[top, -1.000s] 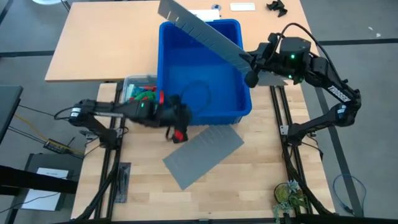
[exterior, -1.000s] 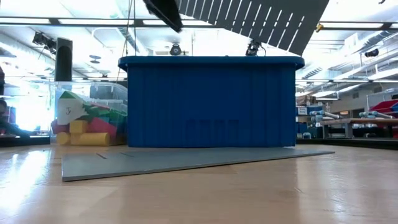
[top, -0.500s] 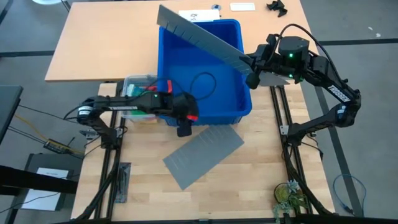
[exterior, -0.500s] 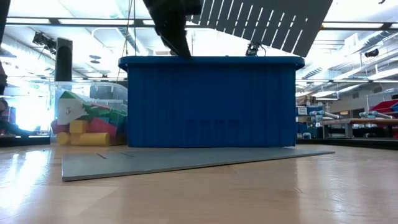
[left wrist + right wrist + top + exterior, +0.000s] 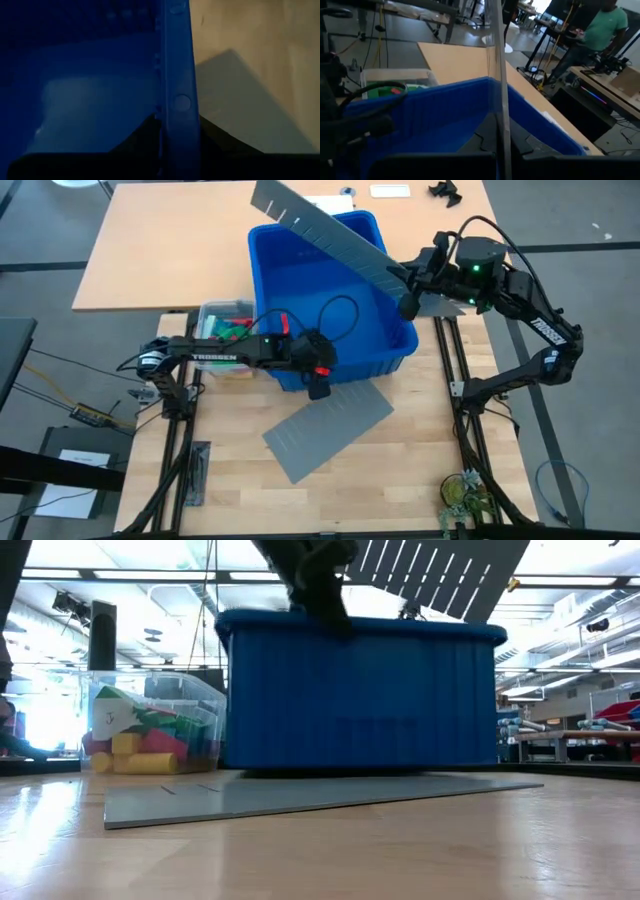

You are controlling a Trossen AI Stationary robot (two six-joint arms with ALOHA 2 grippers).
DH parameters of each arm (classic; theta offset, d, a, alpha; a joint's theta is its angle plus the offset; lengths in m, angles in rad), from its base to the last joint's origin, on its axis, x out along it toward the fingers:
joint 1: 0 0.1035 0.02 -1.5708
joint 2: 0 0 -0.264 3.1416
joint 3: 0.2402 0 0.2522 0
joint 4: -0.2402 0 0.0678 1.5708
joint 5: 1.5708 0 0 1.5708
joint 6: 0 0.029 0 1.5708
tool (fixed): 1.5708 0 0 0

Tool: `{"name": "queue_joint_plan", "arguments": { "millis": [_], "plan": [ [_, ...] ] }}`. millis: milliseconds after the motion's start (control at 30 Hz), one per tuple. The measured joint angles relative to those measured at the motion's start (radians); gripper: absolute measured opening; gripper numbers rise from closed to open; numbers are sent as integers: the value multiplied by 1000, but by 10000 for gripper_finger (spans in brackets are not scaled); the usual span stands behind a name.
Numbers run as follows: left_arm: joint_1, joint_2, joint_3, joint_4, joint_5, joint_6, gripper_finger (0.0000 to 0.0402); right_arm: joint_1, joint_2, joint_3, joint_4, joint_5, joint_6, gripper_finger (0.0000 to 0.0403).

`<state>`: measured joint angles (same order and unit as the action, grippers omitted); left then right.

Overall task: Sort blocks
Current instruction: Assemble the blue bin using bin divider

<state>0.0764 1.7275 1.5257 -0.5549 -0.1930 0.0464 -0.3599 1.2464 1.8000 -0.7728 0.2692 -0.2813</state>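
The blocks point(image 5: 228, 330) lie heaped in a small clear tub point(image 5: 150, 730) left of the big blue bin point(image 5: 330, 290). My left gripper point(image 5: 318, 383) is at the bin's near rim, shut on it. My right gripper point(image 5: 404, 284) hangs over the bin's right side, shut on a grey slotted panel point(image 5: 320, 230) that slants above the bin. A second grey panel point(image 5: 328, 428) lies flat on the table in front of the bin. Inside the bin I see nothing. My left gripper has the bin's near rim point(image 5: 177, 125) between its two fingers, one finger point(image 5: 135, 142) inside the wall and one point(image 5: 220, 142) outside. The fingers come slanting down from the near left, across the rim. The bin's near side is raised a little off the table. My right gripper pinches the grey panel by its right end point(image 5: 502, 145), the sheet standing edge-on between the two fingers. The fingers reach in about level from the table's right. The panel point(image 5: 440, 575) is lifted clear and slants over the bin.
A second wooden table point(image 5: 170, 250) lies beyond the bin. Papers point(image 5: 390, 191) and a small black thing point(image 5: 445, 190) lie at its far edge. A potted plant point(image 5: 462, 495) stands at the near right. A person point(image 5: 600, 25) stands in the room beyond.
My left gripper has gone toward the table's right and down, from above the left part of the bin's near rim onto that rim. The bin has shifted a little to the right and tipped, its near side rising off the table. The right arm has kept still.
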Motion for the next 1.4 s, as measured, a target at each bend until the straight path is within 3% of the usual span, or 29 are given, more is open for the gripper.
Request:
{"name": "queue_joint_plan", "arguments": {
  "millis": [400,633,767,933,1067,1167,1400],
  "plan": [
    [-55,121,2,289,34,-9,98,0,-4,0,27,3,0,2],
    [-117,162,10,364,-11,-22,114,0,-4,0,27,3,0,2],
    [-141,172,22,477,38,-30,144,0,-4,0,33,2,-1,2],
    [-148,163,32,598,113,-19,154,0,-4,0,30,2,-1,2],
    [-142,166,34,551,113,24,176,0,-4,0,11,2,-1,2],
    [-137,144,101,433,109,55,207,0,-4,0,4,2,0,2],
    [-135,119,369,-100,80,191,261,0,-4,0,-6,1,0,2]
  ]
}}
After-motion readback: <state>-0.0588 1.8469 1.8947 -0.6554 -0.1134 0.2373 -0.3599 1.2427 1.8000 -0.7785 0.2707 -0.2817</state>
